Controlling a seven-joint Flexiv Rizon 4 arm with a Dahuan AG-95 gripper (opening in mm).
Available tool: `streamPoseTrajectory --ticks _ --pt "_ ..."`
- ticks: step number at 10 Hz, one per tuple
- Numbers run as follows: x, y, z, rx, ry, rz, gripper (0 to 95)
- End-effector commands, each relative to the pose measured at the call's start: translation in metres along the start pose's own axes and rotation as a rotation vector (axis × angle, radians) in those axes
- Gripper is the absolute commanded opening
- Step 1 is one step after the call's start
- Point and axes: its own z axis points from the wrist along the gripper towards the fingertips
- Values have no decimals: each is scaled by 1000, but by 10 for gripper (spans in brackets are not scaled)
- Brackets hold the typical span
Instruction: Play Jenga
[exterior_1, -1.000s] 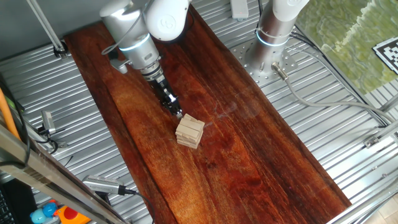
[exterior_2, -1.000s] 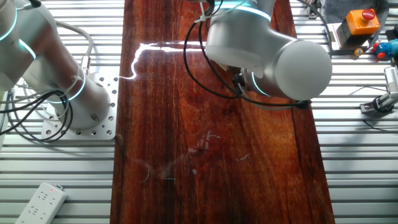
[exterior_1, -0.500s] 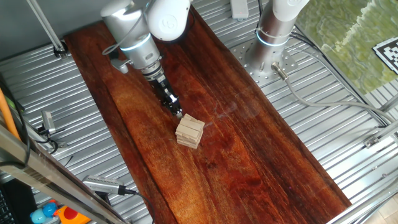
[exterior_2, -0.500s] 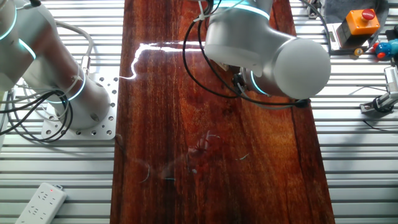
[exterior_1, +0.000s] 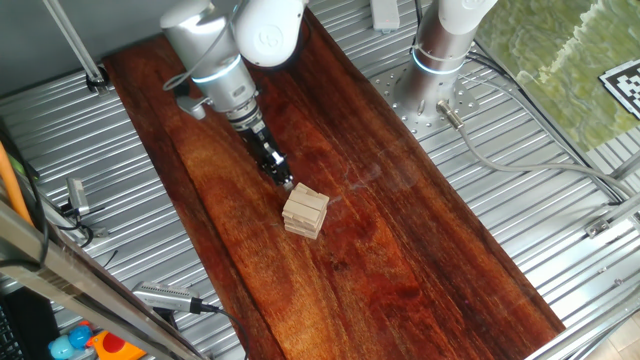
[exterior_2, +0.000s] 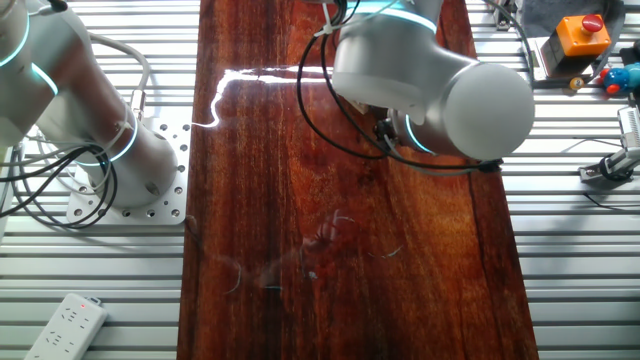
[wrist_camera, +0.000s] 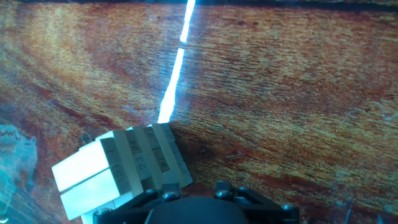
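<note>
The Jenga stack (exterior_1: 305, 211) is a small pile of pale wooden blocks in crossed layers, standing mid-board on the dark wood board (exterior_1: 400, 230). My gripper (exterior_1: 285, 183) points down at an angle, its tip right at the stack's upper-left side; contact cannot be told. The fingers look pressed together into one narrow bar and hold nothing. In the hand view the stack (wrist_camera: 124, 165) sits at the lower left, beside the dark gripper base (wrist_camera: 193, 208). In the other fixed view the arm (exterior_2: 430, 80) hides most of the stack and part of the gripper.
A second arm's base (exterior_1: 440, 60) stands on the metal table at the board's far right; it also shows in the other fixed view (exterior_2: 110, 150). Cables (exterior_1: 520, 160) run beside it. A power strip (exterior_2: 65, 325) and small tools (exterior_1: 165, 297) lie off the board.
</note>
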Motion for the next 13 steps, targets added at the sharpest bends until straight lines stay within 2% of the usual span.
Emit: streamPoseTrajectory --ticks 1,5,13 --pt "0 -1 1 -1 3 -11 380" --pt "0 -1 1 -9 15 -33 380" --pt "0 -1 1 -16 19 -59 380"
